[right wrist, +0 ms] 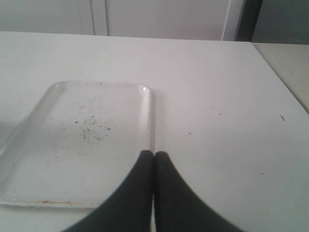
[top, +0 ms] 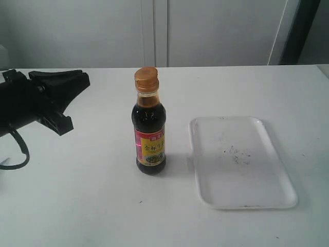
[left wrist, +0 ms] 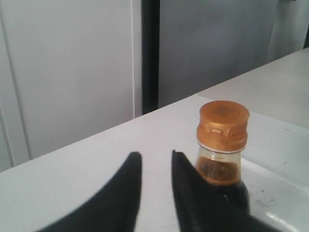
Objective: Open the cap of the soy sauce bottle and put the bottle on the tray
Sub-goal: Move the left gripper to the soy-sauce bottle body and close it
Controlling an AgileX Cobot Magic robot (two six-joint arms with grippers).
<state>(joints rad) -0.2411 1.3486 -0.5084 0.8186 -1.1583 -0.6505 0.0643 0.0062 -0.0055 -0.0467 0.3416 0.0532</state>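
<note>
While the cap (top: 146,78) sits untouched on the neck, you are at the approach step: nothing gripped, nothing opened

Soy sauce bottle (top: 149,135) stands upright near the middle of the desk (top: 92,206), label facing the near edge. Tray (top: 241,193) lies flat just beside it toward the right edge, apart from it, bare except for dark specks

Left gripper (top: 72,98) hangs near the left edge, well apart from the bottle in the exterior view. In the left wrist view the fingers (left wrist: 123,193) stand slightly parted with a narrow gap, holding nothing; the cap (left wrist: 222,124) shows just off to one side of them, not between them

Right gripper (right wrist: 153,159) is not seen in the exterior view. Its wrist view shows the fingertips pressed together, empty, over the desk beside the tray's (right wrist: 150,116) long rim

Next move, as I judge it: you need one arm to steady the bottle body and the other to take the ribbed cap. The left fingers must spread wider before they can go around anything. The cap is narrow, so line up squarely. The bottle is tall and slim; a sideways nudge could tip it
</note>
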